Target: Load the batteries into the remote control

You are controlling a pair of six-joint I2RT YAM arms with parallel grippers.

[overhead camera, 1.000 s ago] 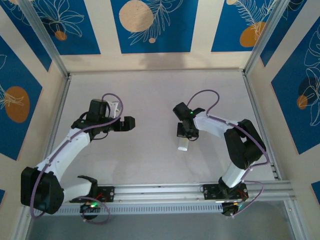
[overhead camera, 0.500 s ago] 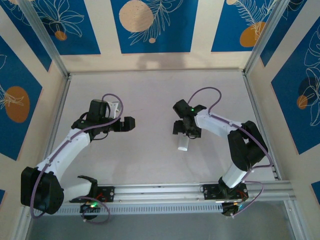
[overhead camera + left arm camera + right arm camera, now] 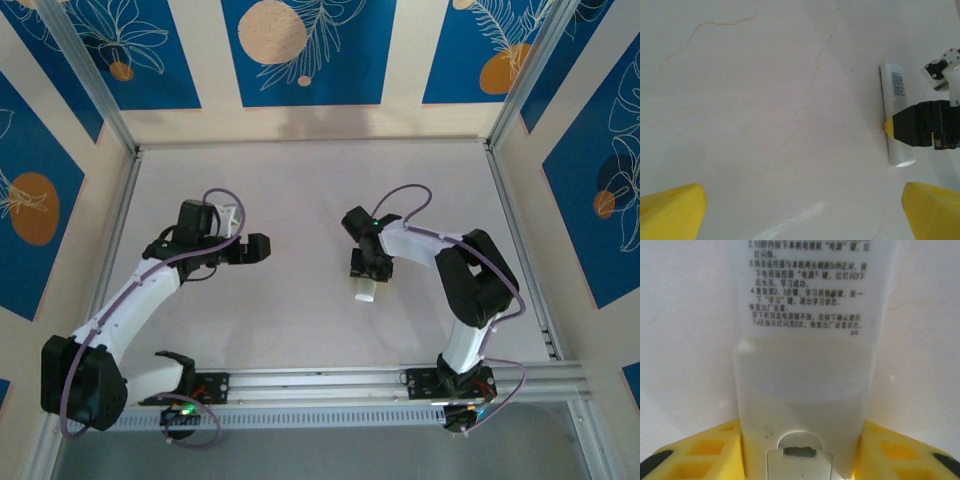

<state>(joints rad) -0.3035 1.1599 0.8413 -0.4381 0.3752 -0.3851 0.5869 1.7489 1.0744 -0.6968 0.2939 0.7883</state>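
Observation:
A white remote control (image 3: 365, 291) lies on the pale table right of centre, its end sticking out toward the near edge from my right gripper (image 3: 364, 270). In the right wrist view the remote (image 3: 802, 370) shows its back with printed text and a battery cover latch (image 3: 800, 452). The right gripper (image 3: 800, 440) is shut on its sides, yellow fingers (image 3: 700, 450) pressed against both edges. My left gripper (image 3: 258, 248) hovers left of centre. It stands open (image 3: 802, 210) over bare table, and its view shows the remote (image 3: 896, 90) some way off. The batteries are out of view.
An aluminium rail (image 3: 330, 380) runs along the near edge by the arm bases. Metal frame posts (image 3: 515, 250) and patterned walls close in the table on the left, right and back. Bare tabletop (image 3: 300, 190) lies between and behind the arms.
My right arm's elbow has swung left and its wrist has turned over the remote, which stays at about the same spot. The left arm has not moved.

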